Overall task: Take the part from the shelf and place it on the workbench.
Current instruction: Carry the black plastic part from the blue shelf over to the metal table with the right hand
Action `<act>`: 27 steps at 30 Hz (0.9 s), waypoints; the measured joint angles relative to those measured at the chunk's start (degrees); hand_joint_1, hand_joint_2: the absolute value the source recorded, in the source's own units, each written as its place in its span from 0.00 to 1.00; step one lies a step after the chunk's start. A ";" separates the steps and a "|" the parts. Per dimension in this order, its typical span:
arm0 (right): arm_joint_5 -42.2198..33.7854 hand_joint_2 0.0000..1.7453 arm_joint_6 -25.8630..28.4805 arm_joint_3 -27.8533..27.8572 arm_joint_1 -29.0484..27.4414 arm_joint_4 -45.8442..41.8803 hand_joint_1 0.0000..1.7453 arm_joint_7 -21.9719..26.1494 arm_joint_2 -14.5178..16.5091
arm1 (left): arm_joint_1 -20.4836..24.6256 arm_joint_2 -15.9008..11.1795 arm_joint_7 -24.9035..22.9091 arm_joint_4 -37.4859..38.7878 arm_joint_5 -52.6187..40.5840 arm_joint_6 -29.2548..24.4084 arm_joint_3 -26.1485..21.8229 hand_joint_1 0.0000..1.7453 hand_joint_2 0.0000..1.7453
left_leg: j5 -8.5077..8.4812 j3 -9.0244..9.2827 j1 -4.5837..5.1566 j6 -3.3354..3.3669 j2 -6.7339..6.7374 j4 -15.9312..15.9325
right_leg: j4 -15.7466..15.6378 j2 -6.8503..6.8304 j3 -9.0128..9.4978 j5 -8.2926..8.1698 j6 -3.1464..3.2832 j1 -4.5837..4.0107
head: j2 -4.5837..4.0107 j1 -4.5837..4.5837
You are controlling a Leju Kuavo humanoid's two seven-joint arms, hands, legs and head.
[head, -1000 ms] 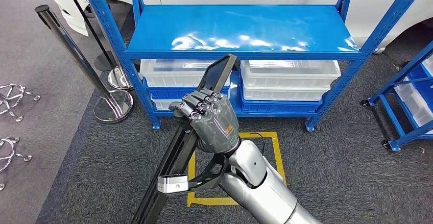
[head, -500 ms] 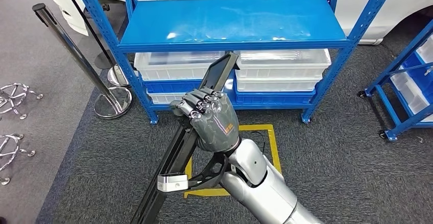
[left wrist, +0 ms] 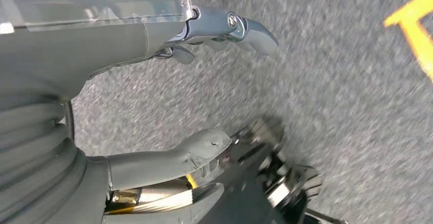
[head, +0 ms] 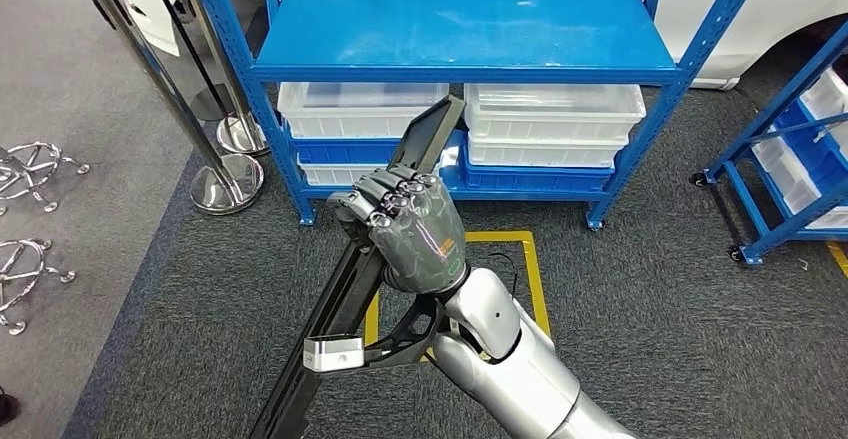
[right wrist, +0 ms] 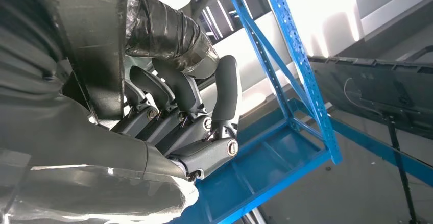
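Right hand (head: 412,234) is wrapped around a long black part (head: 365,279), which slants from 7 o'clock up toward the blue shelf (head: 465,39) at 12. We judge that turning could swing its upper end into the white bins (head: 555,124). Our left hand (left wrist: 204,35) hangs over carpet, holding nothing

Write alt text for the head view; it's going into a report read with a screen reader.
The robot's right hand grips a long black part, tilted, above grey carpet in front of a blue shelf. White bins sit on the lower level, the top level is bare, and chrome stanchions stand to the left.
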State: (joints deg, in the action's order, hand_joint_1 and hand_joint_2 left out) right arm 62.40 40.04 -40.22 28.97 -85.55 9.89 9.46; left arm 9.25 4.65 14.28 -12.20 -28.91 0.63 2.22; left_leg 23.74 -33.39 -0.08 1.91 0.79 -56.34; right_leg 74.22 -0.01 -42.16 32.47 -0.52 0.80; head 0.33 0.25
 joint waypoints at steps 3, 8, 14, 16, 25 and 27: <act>0.20 1.00 -0.02 -0.01 0.04 -0.01 1.00 -0.09 -0.09 | -0.03 0.22 -0.05 0.00 -0.05 0.00 0.00 0.00 1.00 | -1.25 -2.75 -0.20 -0.57 0.00 -1.17 | -4.72 -0.07 5.25 -3.38 -0.36 0.35 | 0.00 0.00; 0.44 1.00 -0.05 -0.06 0.06 -0.02 1.00 -0.21 -0.06 | -0.08 0.49 -0.04 -0.09 -0.28 0.00 -0.01 0.00 1.00 | -2.67 -4.99 -0.22 -2.27 -0.12 -2.80 | -13.21 0.18 10.32 -2.83 1.14 -0.15 | 0.00 0.02; 0.57 1.00 -0.07 -0.07 0.13 0.01 1.00 -0.36 -0.04 | -0.13 0.66 -0.07 -0.09 -0.51 0.00 -0.03 0.00 1.00 | 7.87 -8.63 -0.71 -3.68 -0.26 -14.94 | -13.50 -0.17 7.25 -6.02 3.30 -0.29 | 0.00 0.03; 0.64 1.00 -0.08 -0.07 0.13 0.02 1.00 -0.40 -0.04 | -0.12 0.68 -0.14 -0.09 -0.53 -0.01 -0.03 0.00 1.00 | 7.95 -7.81 -0.72 -3.65 -0.27 -17.56 | -13.47 -0.17 5.52 -7.30 3.30 -0.50 | 0.00 0.03; 1.51 1.00 -0.15 -0.11 0.39 -0.15 1.00 -0.82 0.15 | 0.27 0.86 -0.31 -0.55 -0.97 -0.02 -0.06 0.00 1.00 | 4.37 4.20 0.30 -0.71 -0.27 -0.61 | -13.79 -0.18 2.58 -10.71 1.00 -0.23 | 0.00 0.01; 1.54 1.00 -0.15 -0.11 0.43 -0.16 1.00 -0.93 0.13 | 0.32 1.01 -0.31 -0.55 -1.01 -0.01 -0.06 0.00 1.00 | 2.91 3.35 0.07 0.11 -0.06 -0.14 | -10.11 -0.06 1.29 -6.39 0.66 -0.18 | 0.00 -0.02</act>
State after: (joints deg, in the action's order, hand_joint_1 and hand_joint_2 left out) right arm 63.94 39.89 -40.33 29.40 -85.71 8.96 9.59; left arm 9.57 5.66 13.97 -12.74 -29.92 0.63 2.16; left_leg 26.65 -30.04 -0.01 2.02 0.74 -56.48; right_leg 64.10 -0.07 -40.86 26.08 0.14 0.62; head 0.33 0.23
